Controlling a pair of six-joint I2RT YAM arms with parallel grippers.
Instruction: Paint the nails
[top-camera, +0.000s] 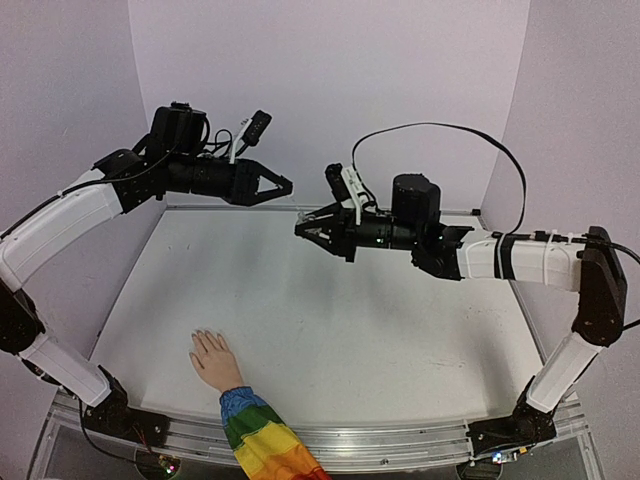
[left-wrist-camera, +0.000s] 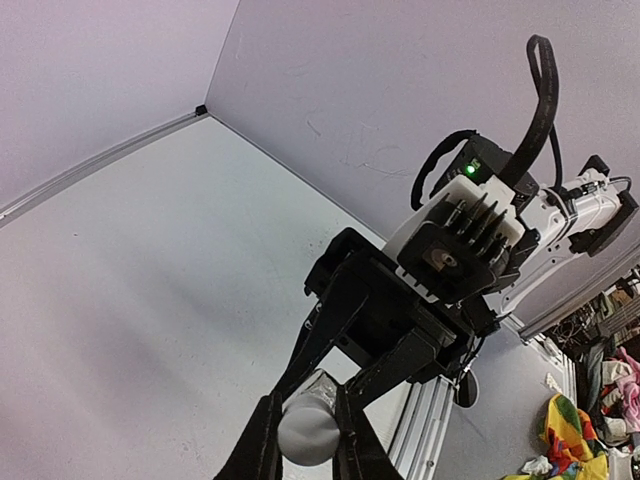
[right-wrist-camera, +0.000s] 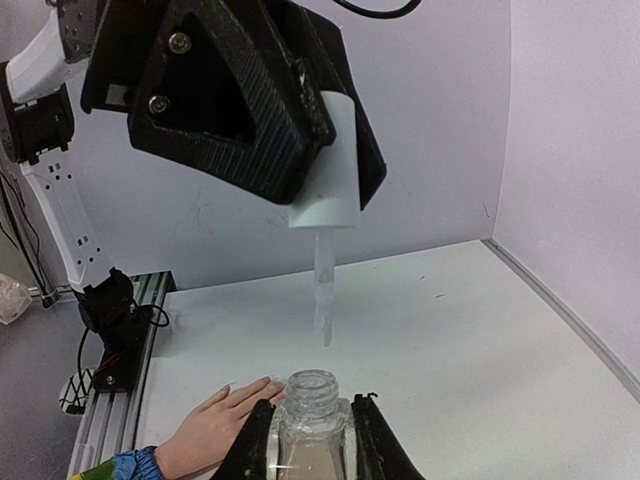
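nails (top-camera: 204, 334) indistinct; left gripper (top-camera: 285, 186) pinches brush cap (right-wrist-camera: 326, 170), right gripper (top-camera: 301, 228) pinches open bottle (right-wrist-camera: 312, 425).

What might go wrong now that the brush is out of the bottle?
The bottle sits uncapped in the right gripper, above the table; a tilt may spill polish.
The brush hangs from the cap in the left gripper; it might drip while travelling.
The nails are tiny and far from the brush; a stroke could miss them.

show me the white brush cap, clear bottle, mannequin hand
white plastic brush cap (right-wrist-camera: 328, 190), right wrist view, side wall
clear glass bottle (right-wrist-camera: 312, 390), right wrist view, neck
skin-coloured mannequin hand (top-camera: 212, 360), top view, back
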